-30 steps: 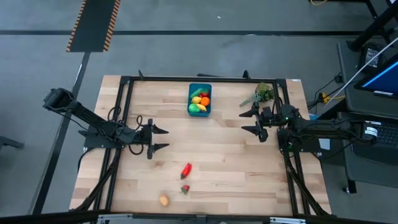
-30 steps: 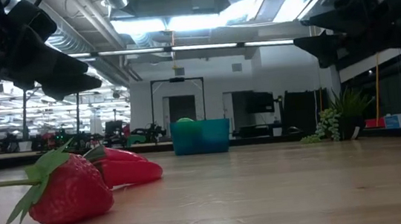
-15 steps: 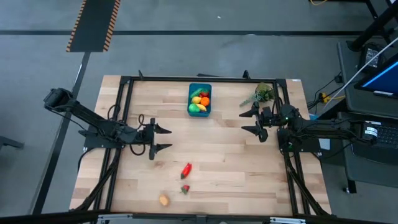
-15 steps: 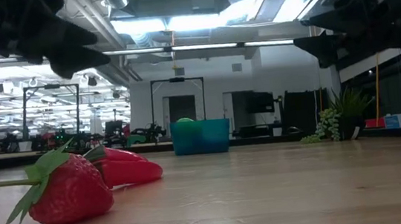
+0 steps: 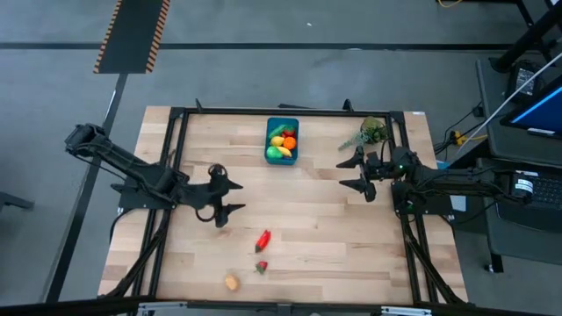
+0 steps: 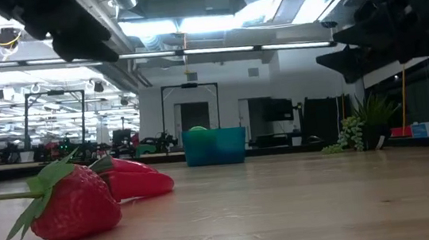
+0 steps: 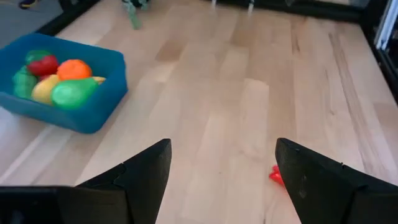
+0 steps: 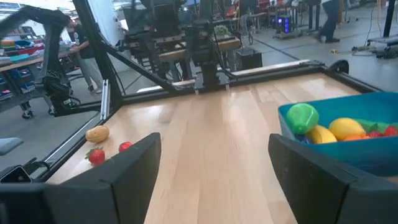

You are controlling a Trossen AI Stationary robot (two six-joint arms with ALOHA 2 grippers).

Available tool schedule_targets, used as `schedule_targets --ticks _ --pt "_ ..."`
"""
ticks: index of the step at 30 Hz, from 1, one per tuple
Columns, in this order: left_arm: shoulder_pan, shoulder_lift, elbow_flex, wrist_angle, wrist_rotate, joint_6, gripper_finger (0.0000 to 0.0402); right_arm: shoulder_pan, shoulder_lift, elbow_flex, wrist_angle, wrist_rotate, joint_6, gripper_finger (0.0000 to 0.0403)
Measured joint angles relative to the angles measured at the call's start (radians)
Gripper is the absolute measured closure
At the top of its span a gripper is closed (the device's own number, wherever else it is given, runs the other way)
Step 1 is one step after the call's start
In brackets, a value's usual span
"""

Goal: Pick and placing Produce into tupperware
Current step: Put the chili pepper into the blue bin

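The high view looks straight down from well above, taking in the whole worktop (image 5: 334, 228) and both arms. The low view sits at worktop level, very near a strawberry (image 6: 75, 202), facing across to the tub (image 6: 215, 146), which every view shares. Each wrist view looks forward past its own fingers (image 7: 146, 171) (image 8: 134, 162); the right one faces the left arm (image 8: 202, 46).

Your two arms are dark, slender and jointed, with black cabling; each gripper ends in two matte-black, wedge-shaped fingers (image 7: 144, 177).
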Motion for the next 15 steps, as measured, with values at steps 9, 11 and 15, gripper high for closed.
schedule_targets --ticks 9,11,15 --pt "-0.053 0.317 0.255 -0.217 0.013 -0.131 0.0121 0.000 0.000 0.000 -0.020 0.000 0.000 0.0104" --pt "-0.067 0.391 0.332 -0.286 0.013 -0.151 0.0121 0.000 0.000 0.000 -0.025 0.000 0.000 0.0104" --pt "-0.090 0.516 0.477 -0.402 0.013 -0.199 0.0121 0.000 0.000 0.000 -0.025 0.000 0.000 0.0104"
